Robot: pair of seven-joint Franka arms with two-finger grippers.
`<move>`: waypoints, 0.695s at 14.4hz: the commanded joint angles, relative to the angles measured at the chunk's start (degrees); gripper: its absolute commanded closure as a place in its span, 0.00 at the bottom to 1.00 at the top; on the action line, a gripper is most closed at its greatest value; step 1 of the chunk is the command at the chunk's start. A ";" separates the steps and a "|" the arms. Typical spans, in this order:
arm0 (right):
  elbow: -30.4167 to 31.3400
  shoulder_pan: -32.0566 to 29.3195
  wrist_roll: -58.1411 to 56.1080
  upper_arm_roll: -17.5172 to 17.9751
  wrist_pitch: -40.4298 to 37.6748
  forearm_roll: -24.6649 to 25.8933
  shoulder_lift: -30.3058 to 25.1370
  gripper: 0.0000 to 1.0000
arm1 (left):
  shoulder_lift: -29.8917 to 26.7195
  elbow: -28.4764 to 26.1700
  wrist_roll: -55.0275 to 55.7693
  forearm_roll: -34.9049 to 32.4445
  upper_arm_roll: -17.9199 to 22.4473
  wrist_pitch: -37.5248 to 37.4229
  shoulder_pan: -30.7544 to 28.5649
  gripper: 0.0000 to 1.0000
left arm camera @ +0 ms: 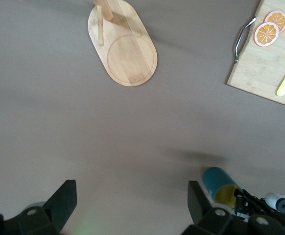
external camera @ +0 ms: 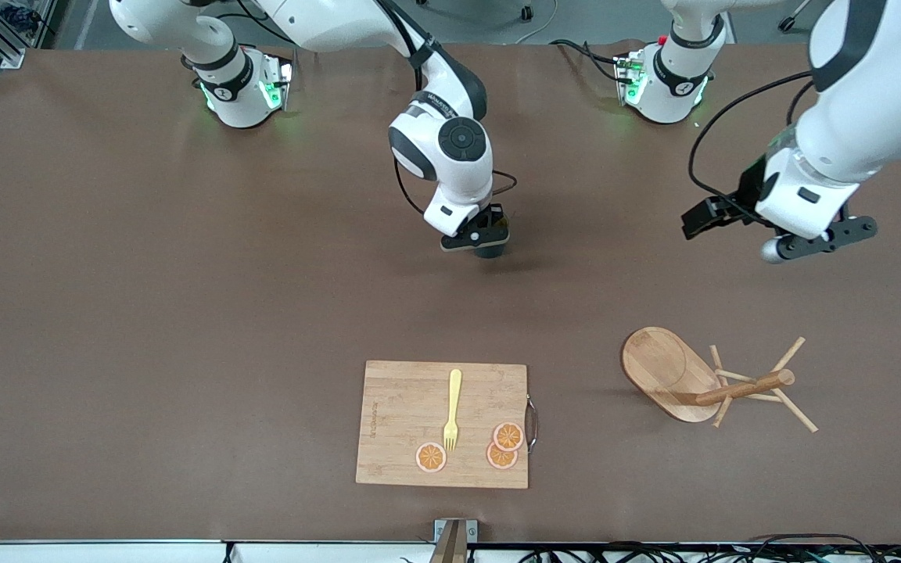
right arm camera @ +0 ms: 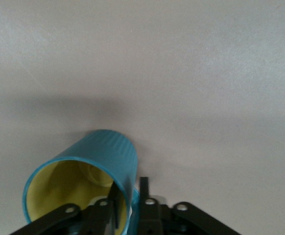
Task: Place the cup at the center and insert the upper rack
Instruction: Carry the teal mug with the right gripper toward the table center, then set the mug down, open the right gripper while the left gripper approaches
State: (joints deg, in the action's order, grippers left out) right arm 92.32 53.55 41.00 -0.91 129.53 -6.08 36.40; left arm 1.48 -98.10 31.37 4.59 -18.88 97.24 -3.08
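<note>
Across the brown counter (external camera: 145, 313), the step in hand looks like setting the cup down near the middle, with the rack still to be dealt with.

Largest of the loose things, the wooden cutting board (external camera: 403, 426) lies close to the front camera, carrying a yellow fork (external camera: 452, 410) and three orange slices (external camera: 507, 435); it plays no part here and is best left alone.

Next in size, the upper rack (external camera: 673, 375) stands upright toward the left arm's end of the counter, oval base flat on the counter, post and pegs rising above it. The left claw (external camera: 814, 244) hangs spread wide over bare counter, farther from the front camera than the rack, waiting.

Smallest, the cup (right arm camera: 96, 169) sits low at mid-counter under the right claw (external camera: 480, 234), one finger (right arm camera: 117, 203) inside the yellow interior and the other outside the teal wall, pinching the rim. Whether the pinch is already loosening cannot be told.

To do this well, the cup's bottom should be flat on the counter before the fingers part, and the claw should lift straight up so the inner finger does not drag the rim and topple it.
</note>
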 commanded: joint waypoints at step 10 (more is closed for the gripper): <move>-4.26 -10.91 -16.98 -0.32 -21.31 0.10 -10.11 0.00 | -2.37 -10.96 34.86 -3.16 -18.98 10.51 -0.44 0.00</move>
State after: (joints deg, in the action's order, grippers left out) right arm 85.91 47.03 29.59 -2.12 111.87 -5.92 30.58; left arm 0.09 -107.48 60.57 4.06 -35.02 106.54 -2.96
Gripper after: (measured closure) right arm 0.000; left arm 0.000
